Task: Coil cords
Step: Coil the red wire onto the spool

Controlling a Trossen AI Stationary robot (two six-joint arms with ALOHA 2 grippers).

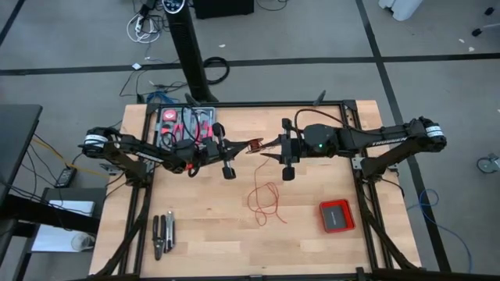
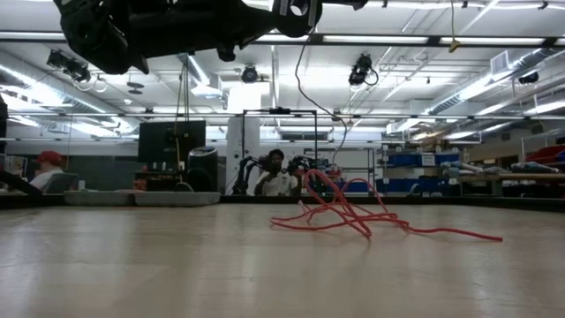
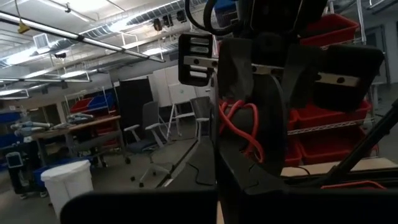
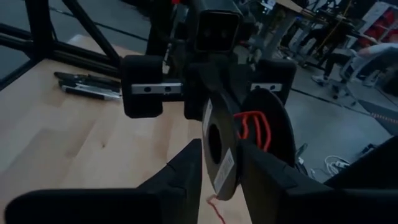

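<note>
Right wrist view puts my right gripper (image 4: pixel 217 163) straddling the rim of the black spool (image 4: pixel 219 149), one finger on each side of the flange, fingers spread just enough to bracket it and apparently touching it. A few turns of the red wire (image 4: pixel 254 129) sit on the spool's hub, just beyond my fingertips. Directly across the spool, the left gripper (image 4: pixel 208 84) faces mine and holds the spool from the far side.

From the left wrist camera I see the left gripper's (image 3: pixel 273 134) fingers pressed together on the spool (image 3: pixel 258 118), red loops (image 3: pixel 239 124) bunched against the flange.

Looking straight down, both grippers meet above the middle of the table (image 1: pixel 203 242), the left gripper (image 1: pixel 226 152) and right gripper (image 1: pixel 283 152) with the spool (image 1: pixel 254 146) between them. Below my right gripper, toward the table's near edge, the loose part of the wire (image 1: pixel 264 201) lies in squiggly loops on the wood. Farther out to my right sits a red square box (image 1: pixel 337 215). Beyond the left gripper, a pair of pliers-like hand tools (image 1: pixel 163 232) lies near the front corner, and a tray of tools (image 1: pixel 185 125) sits behind that arm.
</note>
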